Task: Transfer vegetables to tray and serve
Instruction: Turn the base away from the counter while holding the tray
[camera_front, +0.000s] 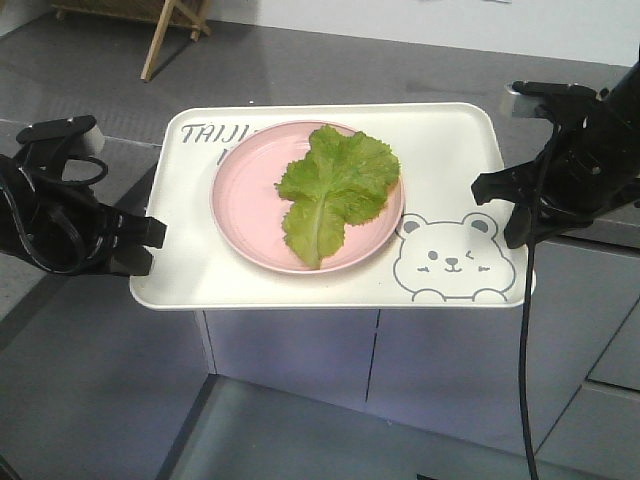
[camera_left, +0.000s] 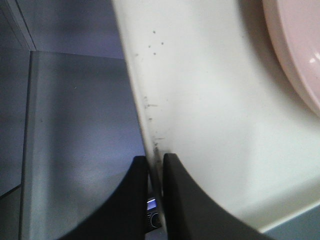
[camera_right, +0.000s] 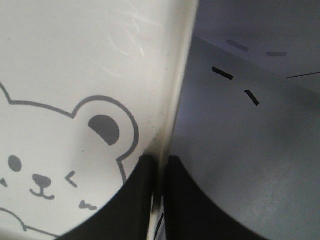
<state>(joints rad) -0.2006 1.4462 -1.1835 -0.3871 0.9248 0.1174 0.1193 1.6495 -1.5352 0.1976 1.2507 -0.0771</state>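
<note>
Grey cabinets (camera_front: 450, 360) below; we grip tray (camera_front: 440, 150) by both short edges, left jaws and right jaws each clamped on rim. Lettuce leaf (camera_front: 335, 190) lies on pink plate (camera_front: 245, 215) mid-tray. Keep it level, synced, slow.

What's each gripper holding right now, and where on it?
Both hold the tray: left gripper pinches its left rim, right gripper its right rim beside the bear print. The pink plate with the lettuce leaf sits on it, ungripped.
</note>
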